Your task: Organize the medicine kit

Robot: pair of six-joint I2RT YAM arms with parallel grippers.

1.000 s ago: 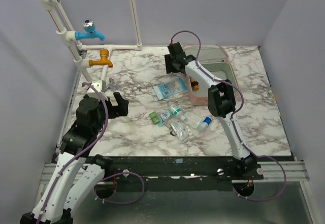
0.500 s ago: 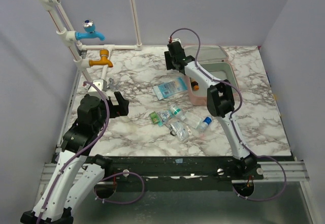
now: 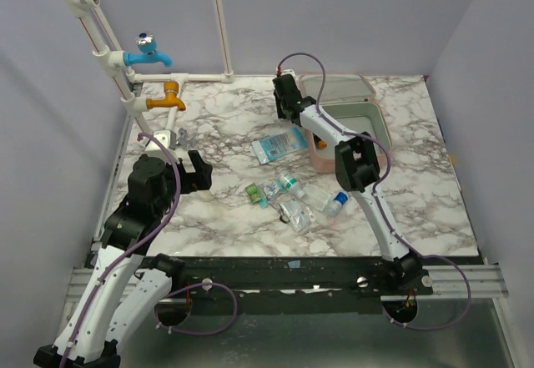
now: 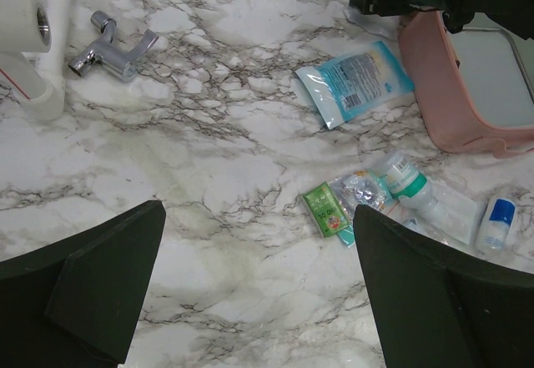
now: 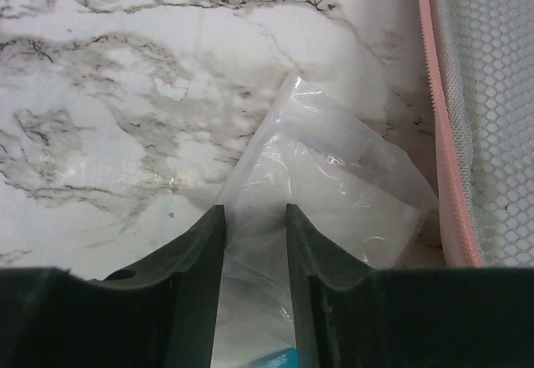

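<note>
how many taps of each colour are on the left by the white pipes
blue tap: 1
orange tap: 1
chrome tap: 1
total: 3

Bright, even overhead light; faint soft shadows on the marble table [image 3: 217, 122]. Small glints on the clear bag [image 5: 334, 176]; focus sharp.

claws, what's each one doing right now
left claw: open, empty
right claw: closing on clear bag
</note>
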